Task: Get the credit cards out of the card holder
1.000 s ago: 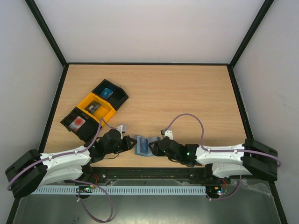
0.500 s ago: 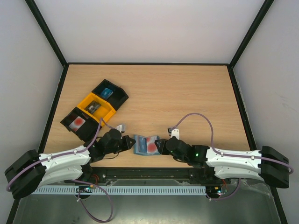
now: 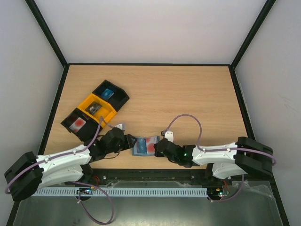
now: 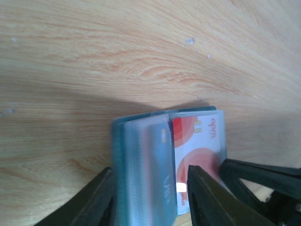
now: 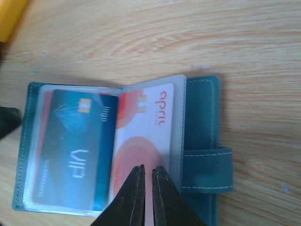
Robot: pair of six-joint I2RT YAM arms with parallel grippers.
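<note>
Wood-grain table [image 3: 188, 94] carries the open blue-grey wallet [image 5: 200, 117] near its front edge, between the two arms, a white and red card [image 5: 146, 122] and a dark blue card [image 5: 75, 141] in its clear sleeves. The left gripper [image 4: 150, 174] is opening at the wallet's left half, while the right gripper [image 5: 147, 169] has its fingers almost together, tips on the white and red card's near edge. Black and yellow trays [image 3: 96, 109] lie side by side at the left

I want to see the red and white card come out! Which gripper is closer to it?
Right. The right gripper has its nearly shut fingertips over the near edge of the red and white card. The left gripper straddles the blue card beside it.
</note>
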